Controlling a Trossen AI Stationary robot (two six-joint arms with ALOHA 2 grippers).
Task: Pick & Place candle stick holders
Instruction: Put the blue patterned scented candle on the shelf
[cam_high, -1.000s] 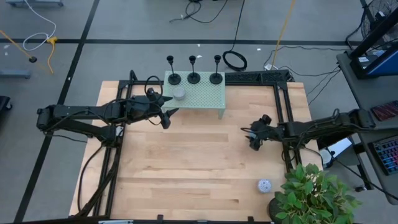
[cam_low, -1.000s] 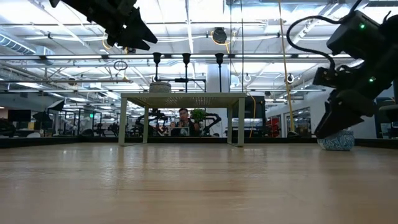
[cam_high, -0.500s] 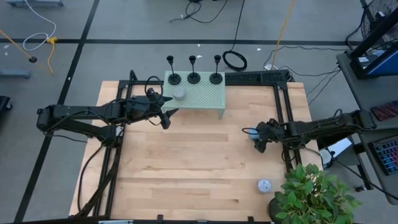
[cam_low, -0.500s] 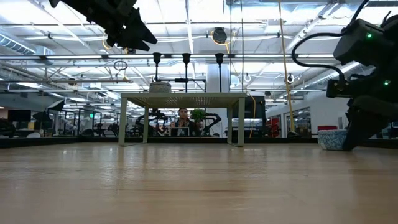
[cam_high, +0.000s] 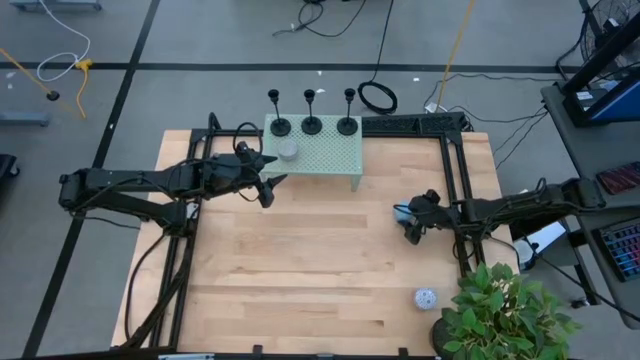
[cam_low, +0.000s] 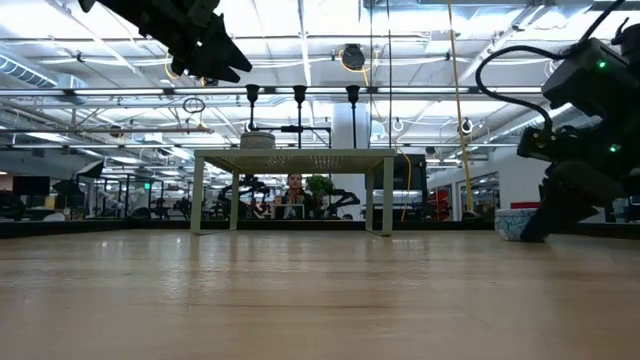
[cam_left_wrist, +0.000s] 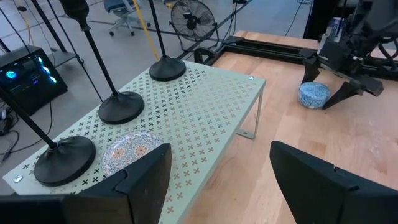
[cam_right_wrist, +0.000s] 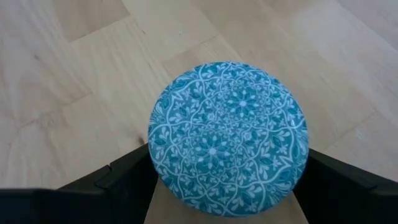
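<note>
Three black candle stick holders (cam_high: 279, 126) (cam_high: 312, 124) (cam_high: 347, 125) stand on their dome bases along the far edge of a pale green perforated shelf (cam_high: 330, 158). They also show in the left wrist view (cam_left_wrist: 121, 106). A grey patterned puck (cam_high: 288, 151) lies on the shelf. My left gripper (cam_high: 270, 188) hovers open and empty just near-left of the shelf. My right gripper (cam_high: 405, 222) is low at the table's right, shut on a blue patterned puck (cam_right_wrist: 227, 138). My right gripper pinches the blue puck's round side wall (cam_right_wrist: 155, 149) between its two fingers (cam_right_wrist: 124, 177), one on each opposite side, at about its widest part. The fingers come in low from the table's right. The puck lies flat with its underside on the table (cam_low: 513, 224).
A whitish speckled puck (cam_high: 425, 297) lies near the front right corner beside a potted plant (cam_high: 500, 315). Black frame rails (cam_high: 455, 170) run along the table's left and right sides and behind the shelf. Bare wood (cam_high: 310, 260) fills the table's middle.
My right gripper has come down from a raised slant to table height at the blue puck. In the low view the puck has also slid slightly left. My left arm has kept still.
</note>
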